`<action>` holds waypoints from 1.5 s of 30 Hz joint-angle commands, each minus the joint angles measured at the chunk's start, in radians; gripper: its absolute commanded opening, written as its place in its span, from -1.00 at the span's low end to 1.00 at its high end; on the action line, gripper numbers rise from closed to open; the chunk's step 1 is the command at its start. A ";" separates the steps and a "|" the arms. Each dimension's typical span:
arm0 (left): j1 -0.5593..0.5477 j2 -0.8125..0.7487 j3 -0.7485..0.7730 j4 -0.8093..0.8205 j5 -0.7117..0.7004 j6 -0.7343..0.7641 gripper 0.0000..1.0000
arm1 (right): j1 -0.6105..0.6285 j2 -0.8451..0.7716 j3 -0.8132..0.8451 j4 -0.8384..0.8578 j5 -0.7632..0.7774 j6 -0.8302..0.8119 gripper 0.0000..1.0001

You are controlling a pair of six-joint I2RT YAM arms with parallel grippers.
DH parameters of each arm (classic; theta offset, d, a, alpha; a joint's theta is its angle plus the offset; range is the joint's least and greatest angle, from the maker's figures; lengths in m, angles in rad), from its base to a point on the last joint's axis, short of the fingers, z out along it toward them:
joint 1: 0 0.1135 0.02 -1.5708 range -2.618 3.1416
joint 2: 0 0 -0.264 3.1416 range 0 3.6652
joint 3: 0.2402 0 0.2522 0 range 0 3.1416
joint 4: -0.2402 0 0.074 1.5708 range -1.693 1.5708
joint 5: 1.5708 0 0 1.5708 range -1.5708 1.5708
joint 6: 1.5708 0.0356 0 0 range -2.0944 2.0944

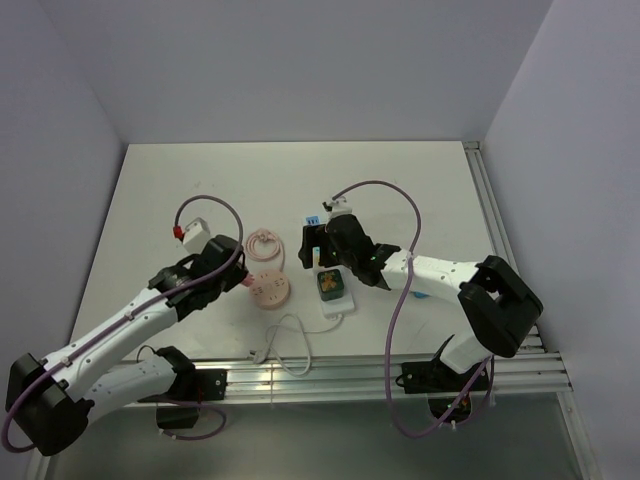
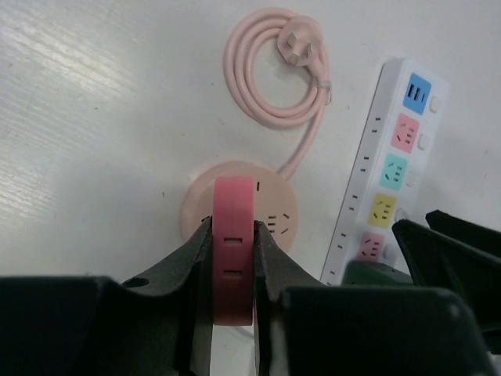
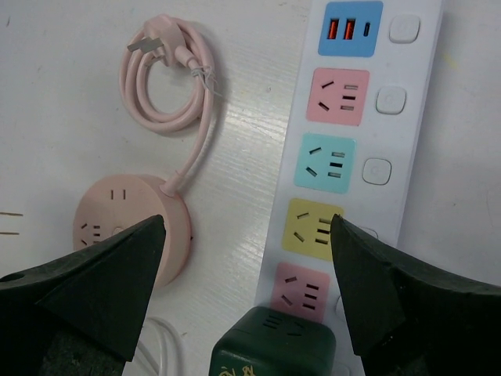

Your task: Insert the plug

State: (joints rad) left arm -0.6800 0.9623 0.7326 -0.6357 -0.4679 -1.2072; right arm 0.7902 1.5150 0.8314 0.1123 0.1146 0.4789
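Note:
My left gripper [image 2: 233, 227] is shut on a pink-red plug [image 2: 233, 251] and holds it just above the round pink socket [image 2: 274, 196]. In the top view this gripper [image 1: 245, 281] sits at the left edge of that socket [image 1: 271, 291]. My right gripper [image 3: 246, 227] is open and empty. It hovers over the middle of the white power strip [image 3: 337, 117], just beyond a dark green cube adapter [image 3: 274, 345] plugged into the strip. The strip [image 1: 322, 262] and cube [image 1: 331, 285] lie right of the round socket.
The round socket's pink cord lies coiled behind it [image 1: 266, 246], its own plug resting on the table [image 2: 297, 45]. A thin white cable [image 1: 290, 340] loops from the strip's near end towards the table's front edge. An aluminium rail [image 1: 400, 368] runs along the front.

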 commanded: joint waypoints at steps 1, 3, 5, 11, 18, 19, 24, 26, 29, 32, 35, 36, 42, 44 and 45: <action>-0.039 0.030 0.028 0.042 -0.006 0.055 -1.00 | 0.000 -0.036 -0.008 0.032 0.019 0.003 0.85; -0.078 0.099 0.066 0.007 -0.038 0.046 -1.00 | 0.001 -0.033 -0.006 0.032 0.019 0.003 0.85; -0.116 0.148 0.094 -0.044 -0.079 0.019 -1.00 | 0.000 -0.032 -0.005 0.030 0.019 0.003 0.85; -0.179 0.295 0.178 -0.140 -0.127 -0.018 -1.00 | 0.000 -0.032 -0.006 0.030 0.020 0.003 0.85; -0.194 0.371 0.206 -0.162 -0.135 -0.020 -1.00 | -0.002 -0.033 -0.009 0.033 0.020 0.003 0.85; -0.194 0.378 0.211 -0.171 -0.144 -0.023 -1.00 | -0.002 -0.033 -0.009 0.033 0.020 0.003 0.85; -0.194 0.418 0.237 -0.196 -0.161 -0.018 -1.00 | -0.005 -0.032 -0.008 0.035 0.016 0.004 0.85; -0.194 0.432 0.246 -0.206 -0.170 -0.018 -1.00 | -0.005 -0.033 -0.011 0.038 0.014 0.003 0.85; -0.194 0.435 0.246 -0.182 -0.166 -0.002 -0.99 | -0.006 -0.032 -0.009 0.038 0.011 0.003 0.85; -0.194 0.443 0.251 -0.165 -0.164 0.017 -1.00 | -0.008 -0.030 -0.009 0.036 0.010 0.003 0.85; -0.196 0.454 0.257 -0.170 -0.167 0.020 -1.00 | -0.009 -0.029 -0.011 0.036 0.010 0.003 0.85; -0.196 0.457 0.258 -0.168 -0.173 0.020 -1.00 | -0.009 -0.029 -0.011 0.038 0.010 0.003 0.85; -0.213 0.440 0.240 -0.124 -0.190 0.034 -1.00 | -0.011 -0.027 -0.009 0.036 0.007 0.003 0.85; -0.214 0.438 0.241 -0.121 -0.198 0.040 -1.00 | -0.012 -0.027 -0.009 0.035 0.005 0.003 0.85; -0.216 0.438 0.241 -0.119 -0.201 0.043 -1.00 | -0.012 -0.027 -0.009 0.036 0.003 0.003 0.85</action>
State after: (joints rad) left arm -0.8883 1.4158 0.9543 -0.7830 -0.6262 -1.1866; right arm 0.7868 1.5150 0.8291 0.1127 0.1120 0.4789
